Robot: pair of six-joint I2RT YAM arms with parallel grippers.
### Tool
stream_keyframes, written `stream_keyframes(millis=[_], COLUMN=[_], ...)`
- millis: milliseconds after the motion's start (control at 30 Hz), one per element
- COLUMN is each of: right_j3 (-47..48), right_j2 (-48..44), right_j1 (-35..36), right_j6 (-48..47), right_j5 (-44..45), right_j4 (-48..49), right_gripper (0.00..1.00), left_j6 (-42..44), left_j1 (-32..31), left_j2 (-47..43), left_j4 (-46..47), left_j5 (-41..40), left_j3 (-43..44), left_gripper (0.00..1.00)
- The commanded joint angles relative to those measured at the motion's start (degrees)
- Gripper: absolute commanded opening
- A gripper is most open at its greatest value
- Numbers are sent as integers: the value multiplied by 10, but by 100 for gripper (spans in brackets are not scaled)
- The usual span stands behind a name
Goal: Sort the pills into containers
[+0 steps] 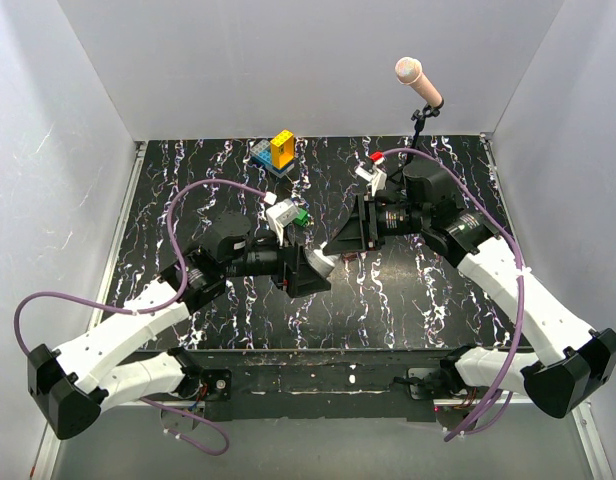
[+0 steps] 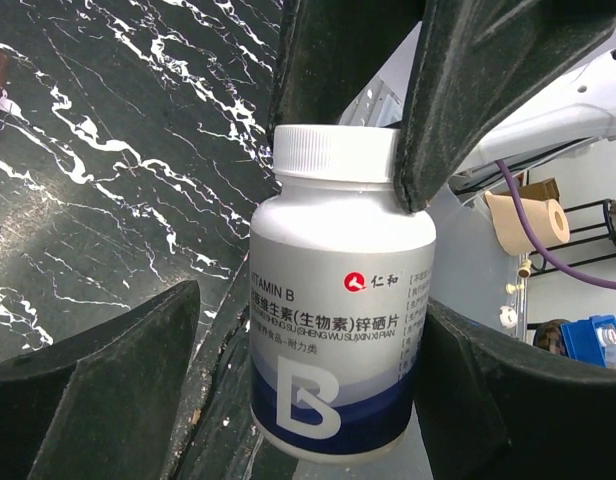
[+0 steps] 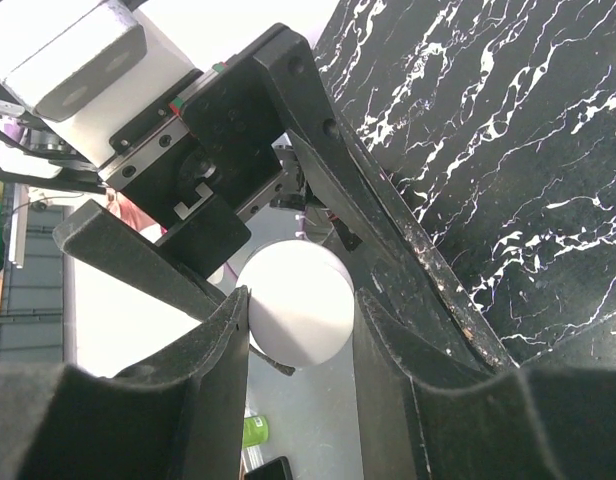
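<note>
Left fingers (image 2: 118, 400): open around the white plastic vitamin B bottle (image 2: 338, 300), held mid-table.
Right fingers (image 3: 218, 370): I pinch its round white cap (image 3: 296, 305) from 2 o'clock.
Toy blocks (image 1: 276, 152): yellow, blue, green plastic, at 11 o'clock from bottle.

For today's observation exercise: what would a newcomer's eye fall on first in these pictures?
A white Vitamin B bottle at the middle of the marbled table, the right claw gripping its white cap, the left claw either side of its body. Behind, a yellow block stands near the far edge.
</note>
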Motion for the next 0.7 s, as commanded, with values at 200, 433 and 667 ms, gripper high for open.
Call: stream_keyframes(millis=[200, 433, 667], right_j3=[21, 20, 14], right_j2=[-6, -8, -17], right_j1=[5, 3, 3], right_j6=[-26, -21, -14], right_j5=[-2, 2, 9], right_j4=[-17, -14, -8], right_gripper=[1, 1, 1], left_j6=[11, 8, 0], left_j1=[-2, -2, -1], left_j2=[-23, -9, -8], left_j4=[-18, -19, -7], left_j5=[19, 25, 31], left_j3=[32, 30, 22], left_gripper=[88, 81, 72])
